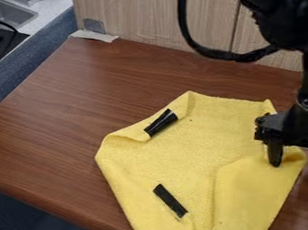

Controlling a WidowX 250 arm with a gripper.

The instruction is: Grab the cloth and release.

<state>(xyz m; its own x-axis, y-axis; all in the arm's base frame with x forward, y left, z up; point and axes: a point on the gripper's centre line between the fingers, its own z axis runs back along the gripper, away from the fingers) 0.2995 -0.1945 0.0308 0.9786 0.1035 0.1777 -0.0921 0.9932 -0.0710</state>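
as the black arm (280,22) comes in from the far right, its gripper (298,163) points down at the right edge of the yellow cloth (180,160), fingers spread apart. the cloth lies rumpled on the table's (63,119) near right part, bearing black strips (170,201).

Rumpled yellow cloth (206,143), black-taped, on table (69,113)

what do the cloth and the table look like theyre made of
The cloth looks like soft matte terry or microfiber: its surface is fuzzy and it folds loosely. The table has a smooth, faintly shiny top with reddish-brown grain, so wood or a wood-look laminate; I can't tell which.
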